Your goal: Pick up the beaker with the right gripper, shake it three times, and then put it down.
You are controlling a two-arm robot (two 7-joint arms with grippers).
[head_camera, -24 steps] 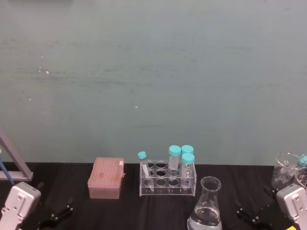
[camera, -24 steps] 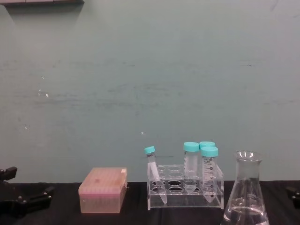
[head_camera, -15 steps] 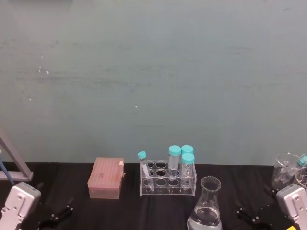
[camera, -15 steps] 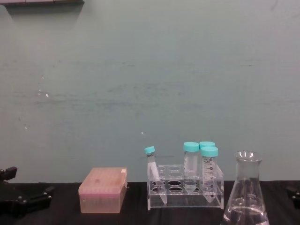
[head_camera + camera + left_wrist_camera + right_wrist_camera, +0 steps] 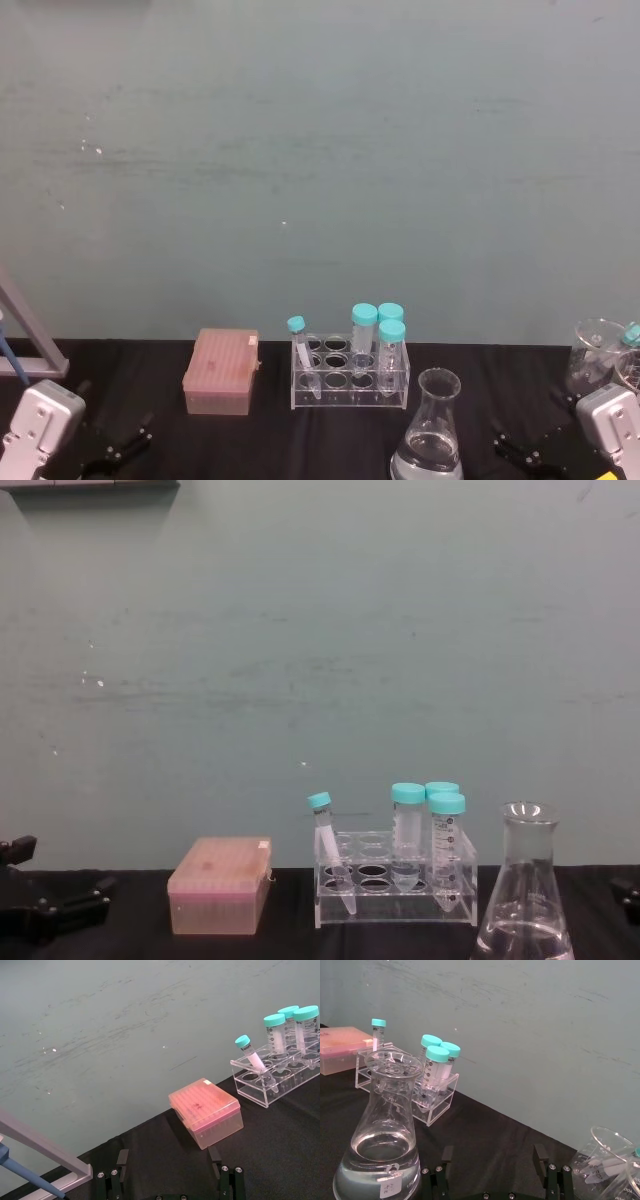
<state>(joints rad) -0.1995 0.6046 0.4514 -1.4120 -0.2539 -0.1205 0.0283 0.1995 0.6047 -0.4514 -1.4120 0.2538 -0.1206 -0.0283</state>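
Note:
The beaker (image 5: 430,432) is a clear conical flask holding a little water. It stands upright on the black table at the front right, in front of the tube rack, and shows in the chest view (image 5: 523,895) too. My right gripper (image 5: 524,452) rests low to the right of it, open and apart from it. In the right wrist view the beaker (image 5: 385,1135) stands off to one side of the open right gripper (image 5: 493,1160), with nothing between the fingers. My left gripper (image 5: 116,450) is parked at the front left, open and empty (image 5: 169,1160).
A clear rack (image 5: 350,372) with teal-capped tubes stands behind the flask. A pink tip box (image 5: 221,372) sits left of it. Glassware (image 5: 600,355) stands at the far right, a metal stand (image 5: 25,335) at the far left. A teal wall closes the back.

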